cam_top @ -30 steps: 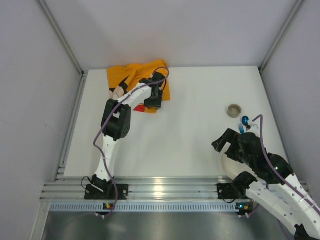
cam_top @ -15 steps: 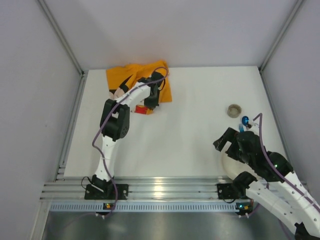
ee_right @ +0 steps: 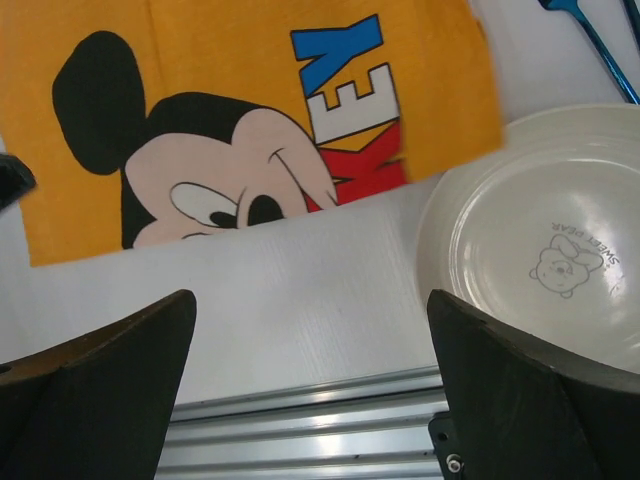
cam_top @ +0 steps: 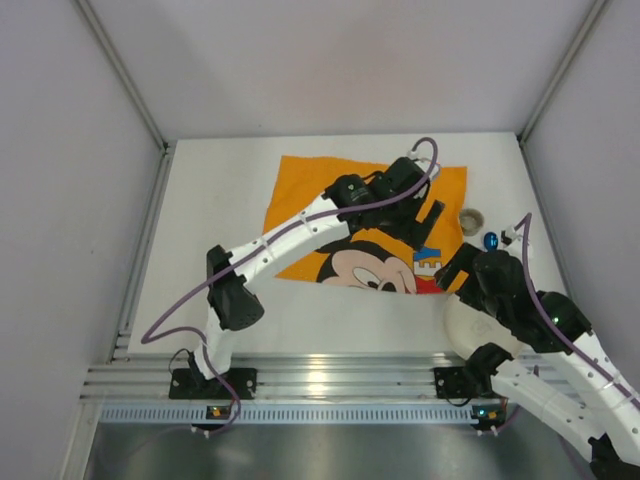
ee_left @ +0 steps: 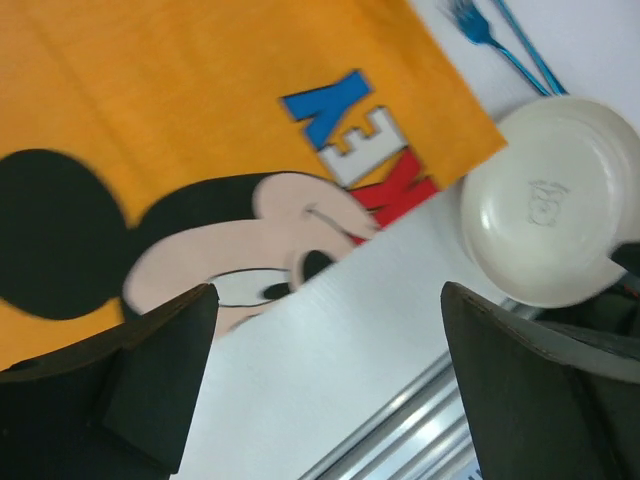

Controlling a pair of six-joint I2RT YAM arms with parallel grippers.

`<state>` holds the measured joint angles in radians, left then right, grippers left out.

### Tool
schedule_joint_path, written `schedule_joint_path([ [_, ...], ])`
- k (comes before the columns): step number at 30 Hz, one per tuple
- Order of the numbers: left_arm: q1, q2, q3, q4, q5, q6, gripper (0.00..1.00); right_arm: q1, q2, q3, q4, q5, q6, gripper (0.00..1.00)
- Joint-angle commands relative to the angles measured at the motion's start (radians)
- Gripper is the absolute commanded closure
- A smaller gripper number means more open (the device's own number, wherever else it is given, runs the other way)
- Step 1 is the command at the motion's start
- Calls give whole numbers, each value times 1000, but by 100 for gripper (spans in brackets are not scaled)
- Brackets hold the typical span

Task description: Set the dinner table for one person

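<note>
The large, flat, matte white rectangular tabletop (cam_top: 200,220) is seen filling the floor of a grey-walled enclosure, bounded at its near edge by a ribbed aluminium rail (cam_top: 320,378); in the wrist views its surface (ee_right: 300,290) is shown with a faint fine grain. An orange rectangular cloth (cam_top: 300,185) printed with a Mickey Mouse face and blue, white and red block letters is laid flat on the far middle part of it, somewhat right of centre, and much of the cloth is crossed and hidden in the top view by the left arm. The soft, unglossy weave of the cloth (ee_left: 200,100) is set against the smooth board. Just beside its near right corner a round, glossy cream-white plate (ee_right: 540,240) with a small bear drawn at its centre is placed on the tabletop; whether rim and cloth touch cannot be told. Beyond the plate a shiny blue metal fork (ee_left: 480,25) is laid, and a small round grey-brown cup (cam_top: 469,220) is stood near the right edge. The left tool (ee_left: 328,290) is held over the right half of the cloth with its fingers spread wide and nothing between them. The right tool (ee_right: 310,295) is likewise held agape and unladen, near the plate.
</note>
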<state>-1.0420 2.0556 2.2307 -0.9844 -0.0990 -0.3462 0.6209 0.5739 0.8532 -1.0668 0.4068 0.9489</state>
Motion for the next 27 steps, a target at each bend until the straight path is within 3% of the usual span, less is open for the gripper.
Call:
schedule_joint_path([
  [1,106,-18,-39,-71,-152,-39,1,7,12,26,-18,-3,21,0],
  [4,164,-52,-118,-85,-228,-79,1,7,1,12,-21,-26,31,0],
  [5,204,-69,-206,-68,-234,-89,1,7,-3,10,-21,-34,34,0],
  [11,388,-184,-570,105,-134,-73,1,7,-34,-11,-24,-69,37,0],
  [16,441,-141,-670,180,11,-80,1,7,-45,52,-74,99,22,0],
  [20,461,-163,-866,288,56,-122,2,7,-2,158,-104,333,8,0],
  [27,485,-172,-1057,371,74,-162,2,3,184,291,-90,438,-158,0],
])
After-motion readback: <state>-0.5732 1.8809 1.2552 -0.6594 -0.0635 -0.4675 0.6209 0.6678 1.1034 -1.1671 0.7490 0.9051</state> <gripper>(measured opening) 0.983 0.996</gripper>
